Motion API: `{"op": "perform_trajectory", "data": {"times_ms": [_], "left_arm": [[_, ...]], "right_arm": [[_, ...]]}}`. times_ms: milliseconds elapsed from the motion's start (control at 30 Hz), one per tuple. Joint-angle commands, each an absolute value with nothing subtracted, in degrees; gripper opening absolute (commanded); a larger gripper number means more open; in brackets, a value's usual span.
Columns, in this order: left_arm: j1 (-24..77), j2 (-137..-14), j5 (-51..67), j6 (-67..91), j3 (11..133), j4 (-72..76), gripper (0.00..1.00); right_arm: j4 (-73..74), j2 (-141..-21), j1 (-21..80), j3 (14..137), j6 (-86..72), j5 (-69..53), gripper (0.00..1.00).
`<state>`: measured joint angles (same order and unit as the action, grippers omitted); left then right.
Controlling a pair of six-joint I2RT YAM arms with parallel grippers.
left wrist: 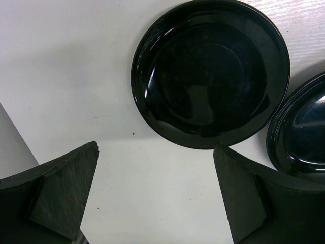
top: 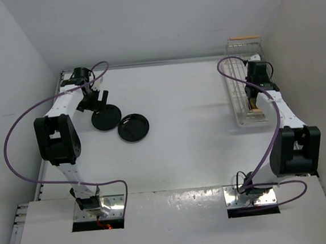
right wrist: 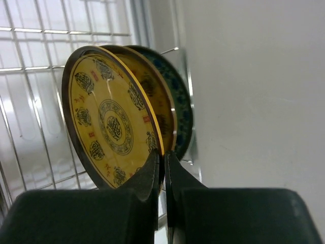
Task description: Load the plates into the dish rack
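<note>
Two glossy black plates lie flat on the white table, one (top: 106, 117) (left wrist: 210, 71) just ahead of my left gripper (top: 95, 103) (left wrist: 155, 188), the other (top: 134, 127) (left wrist: 302, 132) beside it to the right. The left gripper is open and holds nothing; bare table shows between its fingers. Over the dish rack (top: 245, 86) (right wrist: 30, 101), my right gripper (top: 255, 101) (right wrist: 163, 162) is shut on the lower rim of an upright mustard-yellow plate (right wrist: 109, 122). Close behind that plate stand a second yellow plate (right wrist: 152, 86) and a blue-green patterned plate (right wrist: 182, 101).
The rack lies along the right wall (right wrist: 254, 101), with a wooden handle bar (top: 244, 37) at its far end. The left wall (left wrist: 12, 152) is near the left gripper. Purple cables loop over both arms.
</note>
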<state>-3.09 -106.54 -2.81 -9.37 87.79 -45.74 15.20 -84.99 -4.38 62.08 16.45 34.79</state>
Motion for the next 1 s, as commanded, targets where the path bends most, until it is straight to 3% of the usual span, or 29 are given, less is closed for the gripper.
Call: {"op": "perform_trajectory", "data": {"times_ms": [0,33,100,133,267,367,533,667,767,833,967], "left_arm": [[-3.6,-105.73,-2.72,-8.88,89.47,-45.53,1.0],[-3.6,-105.73,-2.72,-8.88,89.47,-45.53,1.0],[-3.6,-105.73,-2.72,-8.88,89.47,-45.53,1.0],[-3.6,-105.73,-2.72,-8.88,89.47,-45.53,1.0],[-3.6,-105.73,-2.72,-8.88,89.47,-45.53,1.0],[-3.6,-105.73,-2.72,-8.88,89.47,-45.53,1.0],[-3.6,-106.34,-3.25,-8.88,89.99,-45.53,1.0],[-3.6,-106.87,-5.44,-8.88,90.0,-45.53,1.0],[-5.53,-106.35,-6.94,-10.01,90.0,-45.53,1.0],[-9.12,-106.35,-4.94,-9.5,89.38,-45.53,1.0],[-14.49,-105.74,-4.39,-9.49,87.98,-46.05,1.0]], "right_arm": [[14.5,-85.96,-4.66,62.14,15.47,33.4,0.0],[14.68,-86.13,-4.57,62.49,15.03,33.22,0.03],[15.9,-86.92,-4.48,63.97,13.98,33.05,0.21],[16.43,-87.18,-4.4,64.33,13.71,33.13,0.41],[18.19,-86.31,-4.13,69.5,12.92,32.61,0.61],[20.38,-85.35,-2.91,75.11,11.96,32.43,0.71],[23.64,-84.2,6.74,81.82,2.04,30.6,0.79],[15.77,-85.33,15.63,76.92,-12.53,15.08,0.81],[11.88,-93.67,22.31,77.68,-23.34,1.69,0.74],[12.3,-103.6,26.96,85.56,-28.18,-5.83,0.68],[11.17,-117.22,32.85,94.21,-32.87,-10.28,0.69]]}}
